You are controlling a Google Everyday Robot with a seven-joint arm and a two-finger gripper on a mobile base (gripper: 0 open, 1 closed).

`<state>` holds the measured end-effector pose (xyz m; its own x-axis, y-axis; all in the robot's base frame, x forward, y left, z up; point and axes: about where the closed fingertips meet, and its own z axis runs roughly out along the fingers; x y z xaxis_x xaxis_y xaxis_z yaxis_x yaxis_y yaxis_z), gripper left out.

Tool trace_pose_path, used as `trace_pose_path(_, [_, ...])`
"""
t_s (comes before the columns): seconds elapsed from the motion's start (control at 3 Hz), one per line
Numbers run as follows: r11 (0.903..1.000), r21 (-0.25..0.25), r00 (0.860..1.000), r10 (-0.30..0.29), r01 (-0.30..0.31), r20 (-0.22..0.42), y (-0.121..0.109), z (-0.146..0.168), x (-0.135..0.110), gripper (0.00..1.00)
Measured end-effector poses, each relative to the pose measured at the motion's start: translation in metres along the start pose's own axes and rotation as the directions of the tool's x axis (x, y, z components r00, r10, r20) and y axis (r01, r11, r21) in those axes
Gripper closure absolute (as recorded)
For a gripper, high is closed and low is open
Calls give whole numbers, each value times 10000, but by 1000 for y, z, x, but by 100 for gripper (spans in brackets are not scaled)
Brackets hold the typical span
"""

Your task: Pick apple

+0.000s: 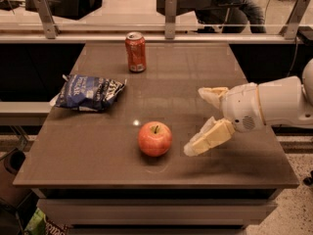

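- The apple (155, 138) is seen standing on the table (195, 67), stem up, in the front half and a little toward the left side of the camera view.
- The gripper (194, 121) is held just beside the apple, on the side toward the right of the view, with its tips turned toward the fruit.
- No contact is made: a narrow strip of bare table is seen between the nearer fingertip and the apple's skin.
- The apple is round, so no long axis has to be matched; only the line from gripper to apple matters, and it is judged to run sideways across the table and slightly toward the front edge.
- The gripper is spread wide, and nothing is held between its fingers (208, 140); the gap is judged ample for the apple's width.
- One finger is seen low, close over the table; the other is seen higher and farther back.
- The can (135, 52) and the chip bag (88, 92) are left well apart from the apple and are not judged to be in the way.
- The approach is judged nearly done; the grasp is not yet made.
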<state>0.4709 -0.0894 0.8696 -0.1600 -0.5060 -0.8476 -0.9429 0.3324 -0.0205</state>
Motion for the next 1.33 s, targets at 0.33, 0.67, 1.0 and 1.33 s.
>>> trace_pose_path(0.33, [9999, -145, 9965, 77, -65, 832, 2, 18, -2, 0])
trace_pose_path(0.67, [9995, -256, 9881, 235, -198, 1518, 10, 30, 0, 0])
trace_pose_path(1.0, [9989, -362, 9791, 374, -308, 2001, 22, 32, 3, 0])
trace_pose_path(1.33, [9984, -427, 9717, 460, -371, 2318, 31, 31, 3, 0])
